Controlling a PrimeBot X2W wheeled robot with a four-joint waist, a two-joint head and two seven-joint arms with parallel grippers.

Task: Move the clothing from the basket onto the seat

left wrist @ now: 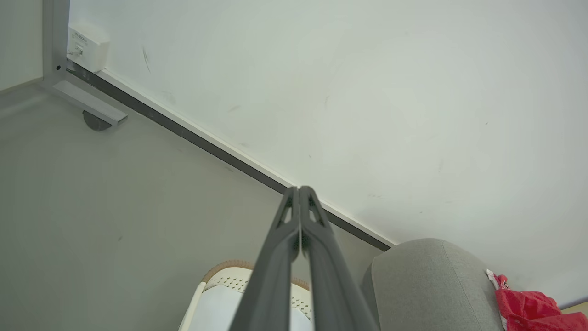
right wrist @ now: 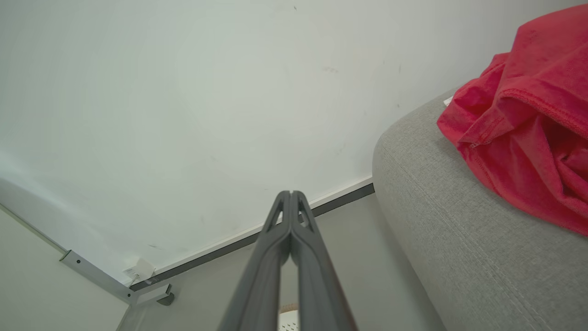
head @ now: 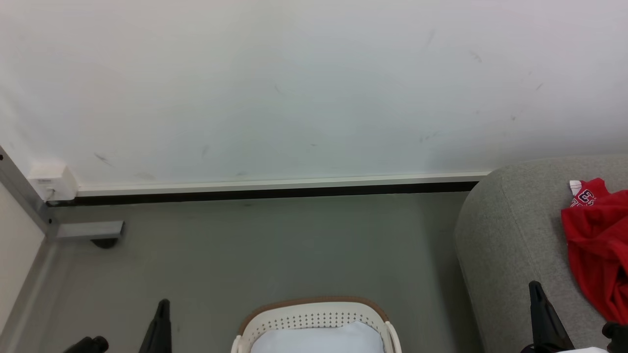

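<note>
Red clothing (head: 598, 245) lies crumpled on the light-grey seat (head: 510, 235) at the right, with white trim and lettering at its top; it also shows as red clothing (right wrist: 528, 133) on the seat (right wrist: 459, 239). The cream basket (head: 316, 318) with a tan rim stands on the floor at bottom centre, with just its pale lining showing inside. My left gripper (left wrist: 299, 189) is shut and holds nothing, left of the basket. My right gripper (right wrist: 291, 193) is shut and holds nothing, beside the seat's rounded end.
A white wall (head: 294, 88) with a dark skirting strip runs behind the grey floor (head: 270, 245). A grey metal frame with a foot (head: 88, 230) and a white socket box (head: 51, 181) stand at the left corner.
</note>
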